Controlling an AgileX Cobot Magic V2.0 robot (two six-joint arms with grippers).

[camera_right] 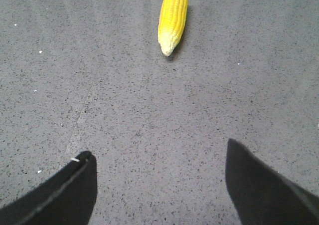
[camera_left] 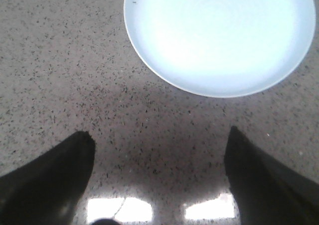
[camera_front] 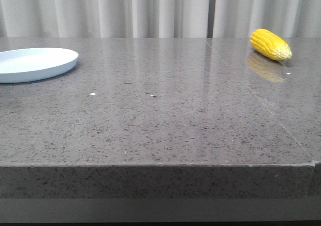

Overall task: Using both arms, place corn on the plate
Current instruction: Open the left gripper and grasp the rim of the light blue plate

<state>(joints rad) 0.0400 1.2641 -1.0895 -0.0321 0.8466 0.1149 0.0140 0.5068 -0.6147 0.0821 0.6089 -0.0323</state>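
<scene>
Front view: plate (camera_front: 30, 64) sits bare at the bench's left edge, corn (camera_front: 271, 44) near the far right corner; both claws (camera_left: 159, 160) (camera_right: 159, 170) spread apart over stone

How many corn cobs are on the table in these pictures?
1. The corn lies on the far right of the grey table, far from the plate at the far left. Nothing visible could hide another.
</scene>
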